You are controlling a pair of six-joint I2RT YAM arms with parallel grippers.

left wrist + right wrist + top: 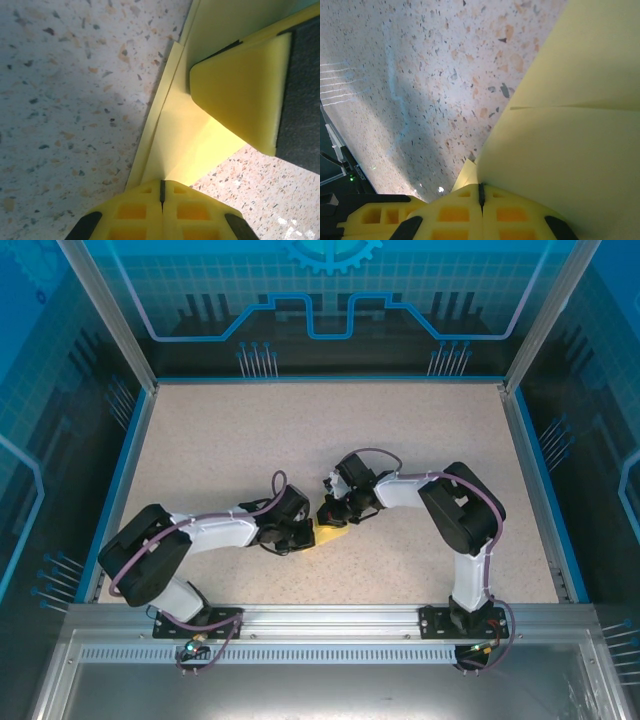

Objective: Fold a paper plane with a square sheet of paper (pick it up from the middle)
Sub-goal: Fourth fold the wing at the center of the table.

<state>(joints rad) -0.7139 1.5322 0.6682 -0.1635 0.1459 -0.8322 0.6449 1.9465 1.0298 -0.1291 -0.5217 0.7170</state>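
Both sets of jaws sit pad-to-pad w/ no gap showing. The left gripper [161, 189] is nipped on the near end of the pale-yellow thin paper sheet [182, 150]. The right gripper [481, 191] looks clamped on it too, w/ paper bulging up and off to one side of its fingers. Just beyond the left pinch, a yellow wedge-shaped finger pad [240, 95] of the right gripper bears on the sheet. Overlapping layers and straight edge lines run lengthwise there, so it's prob. part-folded already. From above, the sheet lies low on the speckled beige tabletop [300, 430], near the front-centre, btwn the two wrists, mostly covered by them. Handling, as I judge it: v. light, limp, no stiffness except along creases and doubled layers. It'll crumple or tear easily, esp. w/ two grips this close pulling against each other. Best hold is on the multi-layer strip beside a crease, not a single loose flap. Keep the pinch light and move both arms together so the paper isn't stretched.
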